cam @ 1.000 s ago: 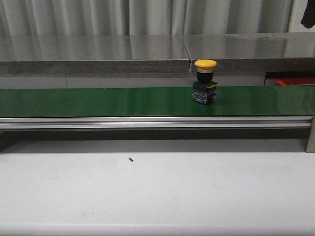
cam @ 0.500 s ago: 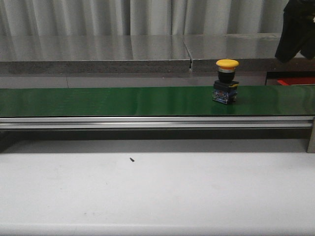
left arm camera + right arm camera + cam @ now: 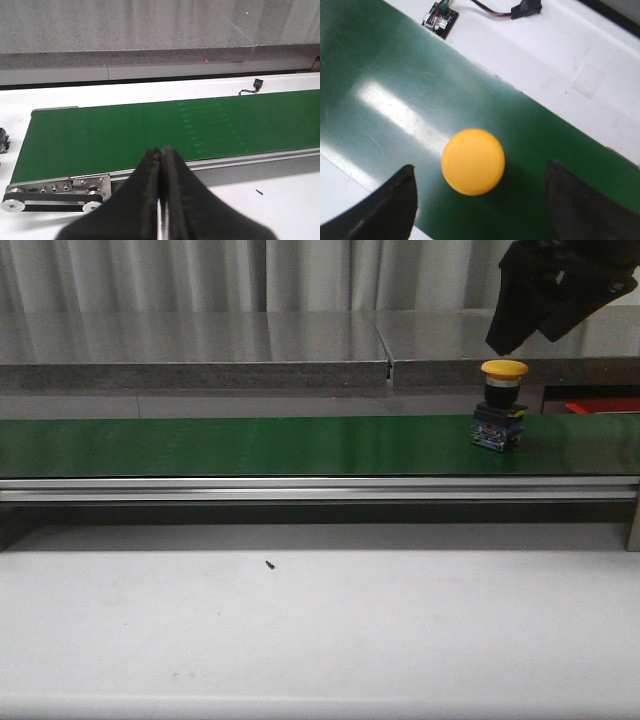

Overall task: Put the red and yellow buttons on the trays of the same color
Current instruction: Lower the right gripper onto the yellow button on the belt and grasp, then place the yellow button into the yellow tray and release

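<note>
Green belt (image 3: 250, 445): long conveyor surface running the full width of the front view on a silver rail, set between the white table (image 3: 320, 630) nearer the robot and a grey stone ledge (image 3: 190, 375) behind; it carries the single item in play, presumably so parts arrive within reach of the arms. Right gripper (image 3: 555, 285): dark, hanging above the belt's right end, directly over and apart from the button; its own camera shows the jaws spread wide, one finger (image 3: 385, 210) on either side of the cap with clear belt between, a stance that reads as lined up for a descent and pinch. Left gripper (image 3: 161, 200): held high at the belt's left end, jaws pressed together on nothing, apparently parked out of the way since no part lies on that stretch. Red tray (image 3: 600, 405): only a thin red strip shows beyond the belt's far edge at the right end; wrong colour for this piece, and no yellow tray is in view. Yellow button (image 3: 502, 405): mushroom cap on a black collar and a blue-and-black switch block, standing upright on the belt near its right end, closer to the far edge; ungripped, not yet on any tray. Small circuit board (image 3: 440, 20) with a wired plug: on the white surface just past the belt's edge, purpose not discernible.
</note>
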Robot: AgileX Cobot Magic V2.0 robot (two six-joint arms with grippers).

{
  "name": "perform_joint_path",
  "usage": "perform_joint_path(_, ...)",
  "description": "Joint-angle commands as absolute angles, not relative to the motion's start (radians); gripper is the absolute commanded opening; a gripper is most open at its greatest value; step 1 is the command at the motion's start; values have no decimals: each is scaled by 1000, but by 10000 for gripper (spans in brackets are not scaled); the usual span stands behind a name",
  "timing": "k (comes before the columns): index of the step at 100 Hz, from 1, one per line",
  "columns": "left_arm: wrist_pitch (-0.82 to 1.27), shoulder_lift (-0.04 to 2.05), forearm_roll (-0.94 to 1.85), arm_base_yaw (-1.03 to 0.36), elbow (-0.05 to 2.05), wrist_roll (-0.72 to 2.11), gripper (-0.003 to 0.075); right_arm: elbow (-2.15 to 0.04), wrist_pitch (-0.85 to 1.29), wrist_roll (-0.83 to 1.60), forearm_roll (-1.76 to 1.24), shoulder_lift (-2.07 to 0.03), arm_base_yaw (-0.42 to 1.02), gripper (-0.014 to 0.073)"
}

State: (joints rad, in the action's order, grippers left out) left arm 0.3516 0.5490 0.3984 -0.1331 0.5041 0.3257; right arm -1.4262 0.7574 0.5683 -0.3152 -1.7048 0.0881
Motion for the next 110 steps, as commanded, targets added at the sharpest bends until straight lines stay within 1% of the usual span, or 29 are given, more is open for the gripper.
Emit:
perform_joint_path(1,287,547,418,-140,530,319,-19,-1447,684,579,-332,-1664,87,532)
perform_joint_path(33,287,547,418,-140,530,319,-19,-1448,669,578,-326,-1776,78,532)
perform_joint_path(40,287,547,418,-140,530,319,-19,-1448,666,575,-326,-1791,70,518)
perform_joint_path(43,289,547,418,-140,530,319,-19,-1448,669,569,-326,-1794,64,497)
perform_joint_path(49,291,547,418,-140,530,319,-19,-1448,676,559,-325,-1796,54,414)
perform_joint_path(52,295,547,418,-140,530,319,-19,-1448,677,553,-325,-1796,47,367)
perform_joint_path(56,300,547,418,-140,530,319,-19,-1449,683,550,-325,-1796,38,274)
perform_joint_path(59,302,547,418,-140,530,319,-19,-1449,689,550,-325,-1796,31,232)
perform_joint_path(62,302,547,418,-140,530,319,-19,-1449,698,548,-325,-1796,25,160)
perform_joint_path(67,302,547,418,-140,530,319,-19,-1449,719,547,-325,-1795,11,71)
perform_joint_path(72,302,547,418,-140,530,319,-19,-1449,735,545,-325,-1791,0,12)
perform_joint_path(78,302,547,418,-140,530,319,-19,-1451,760,544,-327,-1780,-19,-13)
perform_joint_path(96,302,547,418,-140,530,319,-19,-1489,834,542,-351,-1704,-100,-13)
perform_joint_path(110,302,547,418,-140,530,319,-19,-1493,858,524,-357,-1639,-211,-13)
